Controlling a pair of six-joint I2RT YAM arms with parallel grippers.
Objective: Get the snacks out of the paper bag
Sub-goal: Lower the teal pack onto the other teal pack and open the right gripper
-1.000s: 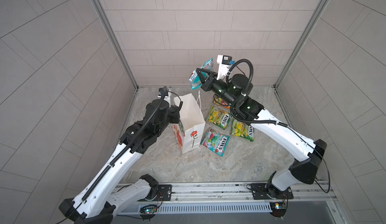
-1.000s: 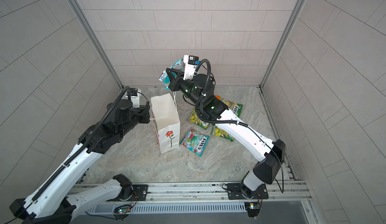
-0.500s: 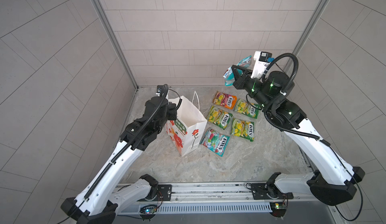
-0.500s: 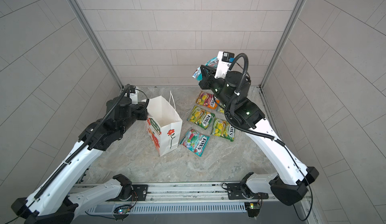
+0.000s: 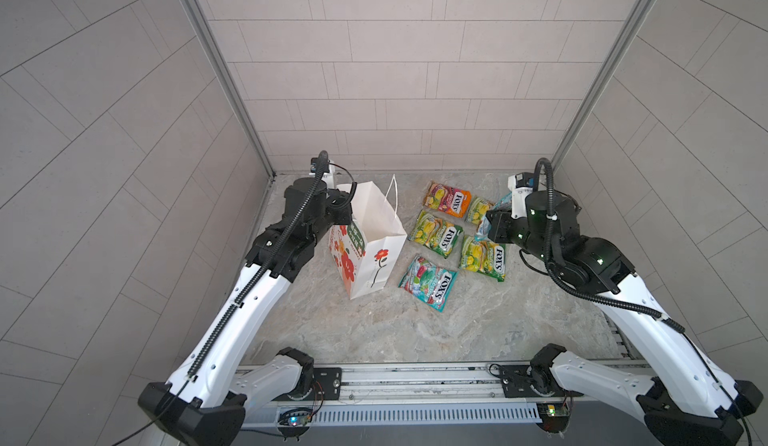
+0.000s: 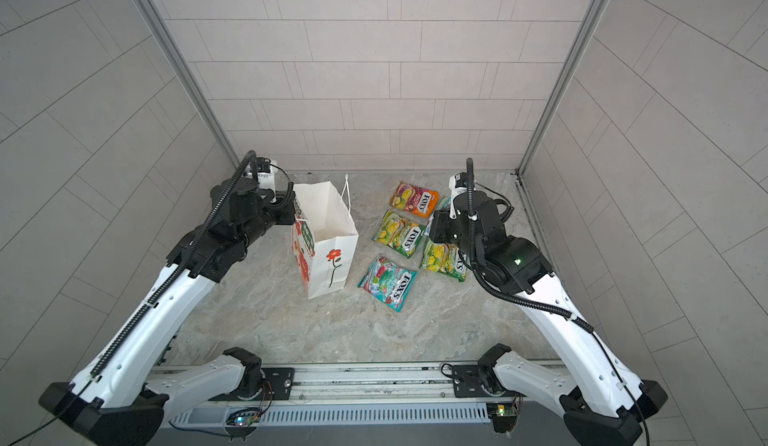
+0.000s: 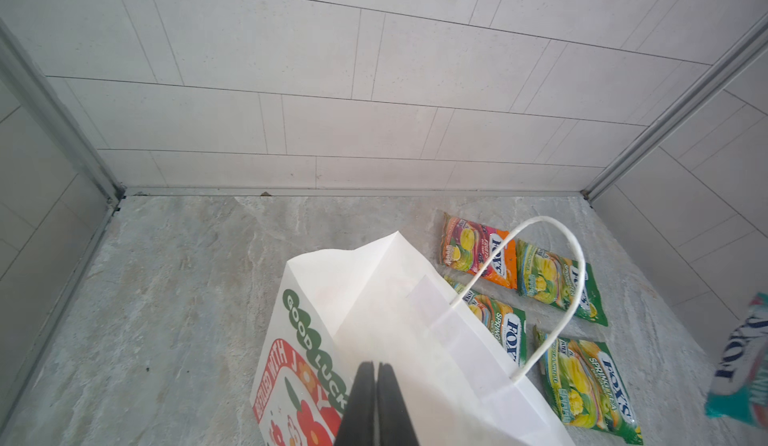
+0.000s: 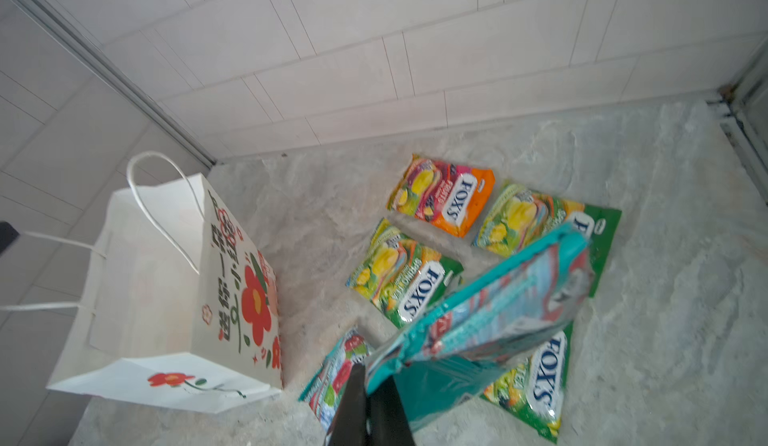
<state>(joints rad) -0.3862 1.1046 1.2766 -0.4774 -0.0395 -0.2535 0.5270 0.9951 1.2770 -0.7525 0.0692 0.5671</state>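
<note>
On the table (image 5: pixel 374 331) lie five packets (image 5: pixel 435 238); right gripper (image 8: pixel 368 375) pinches a sixth packet (image 8: pixel 498 311), left gripper (image 7: pixel 376 367) pinches one bag (image 5: pixel 376 265).

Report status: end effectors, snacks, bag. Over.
Left end effector shut on paper bag handle, bag standing. Right end effector holds teal packet over five packets lying on the table. Nothing in the way.
</note>
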